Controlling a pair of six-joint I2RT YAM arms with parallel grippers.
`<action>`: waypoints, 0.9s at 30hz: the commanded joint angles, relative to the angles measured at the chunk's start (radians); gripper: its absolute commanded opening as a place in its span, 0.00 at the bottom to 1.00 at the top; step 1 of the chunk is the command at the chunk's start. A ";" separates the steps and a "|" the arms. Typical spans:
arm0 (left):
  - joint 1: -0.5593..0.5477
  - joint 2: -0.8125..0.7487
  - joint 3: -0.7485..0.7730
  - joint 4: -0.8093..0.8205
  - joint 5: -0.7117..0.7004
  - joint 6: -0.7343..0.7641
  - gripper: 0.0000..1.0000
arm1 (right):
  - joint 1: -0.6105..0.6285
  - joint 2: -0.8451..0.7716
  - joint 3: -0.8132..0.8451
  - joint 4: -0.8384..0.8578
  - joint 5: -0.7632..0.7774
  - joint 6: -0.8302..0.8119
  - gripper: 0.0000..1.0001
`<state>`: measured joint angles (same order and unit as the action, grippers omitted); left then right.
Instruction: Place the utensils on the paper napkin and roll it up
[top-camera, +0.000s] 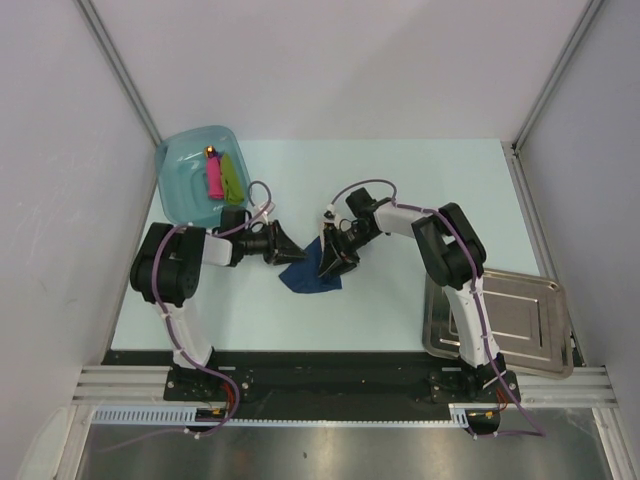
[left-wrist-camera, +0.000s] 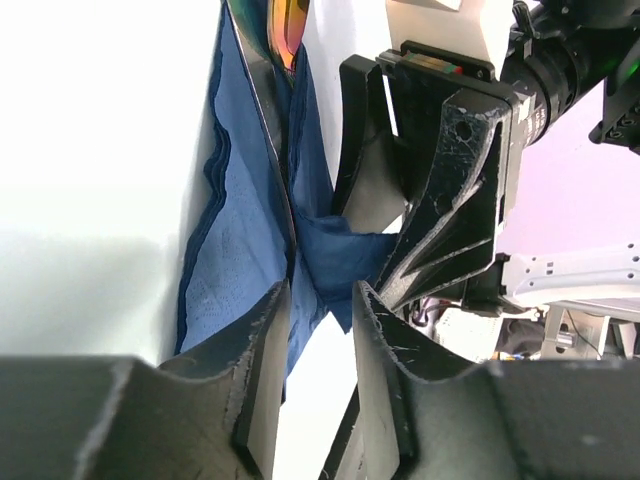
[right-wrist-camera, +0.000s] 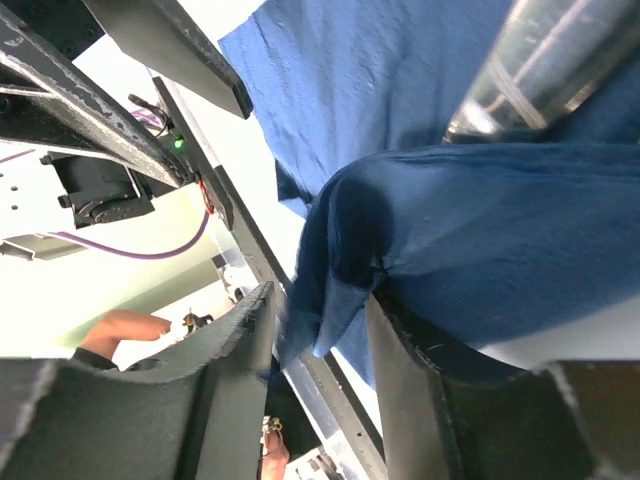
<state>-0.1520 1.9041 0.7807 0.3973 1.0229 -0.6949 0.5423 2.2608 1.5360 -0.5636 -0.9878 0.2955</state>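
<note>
The dark navy paper napkin (top-camera: 310, 277) lies crumpled and partly folded on the table between my two grippers. A shiny utensil with an orange-gold gleam (left-wrist-camera: 286, 28) lies in its folds; the right wrist view shows it as a shiny metal shaft (right-wrist-camera: 540, 70) on the napkin (right-wrist-camera: 420, 110). My left gripper (top-camera: 288, 246) is open, its fingertips at the napkin's left edge (left-wrist-camera: 240, 250). My right gripper (top-camera: 336, 262) is open, with a raised fold of napkin (right-wrist-camera: 335, 290) hanging between its fingers and touching the right finger (right-wrist-camera: 420, 370).
A pale teal tub (top-camera: 180, 180) at the back left holds a pink rolled napkin, a lime-green rolled napkin and a small orange-gold piece (top-camera: 212, 152). A steel tray (top-camera: 520, 320) sits at the front right, beside the right arm.
</note>
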 joint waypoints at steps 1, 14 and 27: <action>0.017 -0.062 -0.014 -0.021 0.003 0.043 0.38 | 0.022 -0.006 0.027 0.033 0.046 -0.009 0.48; 0.029 -0.066 0.012 0.012 -0.014 -0.009 0.55 | 0.030 -0.018 0.033 0.030 0.031 -0.010 0.73; -0.073 0.007 0.120 -0.017 -0.052 -0.038 0.36 | 0.028 -0.044 0.010 0.034 0.020 -0.035 0.74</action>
<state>-0.1856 1.8874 0.8425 0.3779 0.9871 -0.7258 0.5598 2.2505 1.5558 -0.5583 -1.0176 0.3038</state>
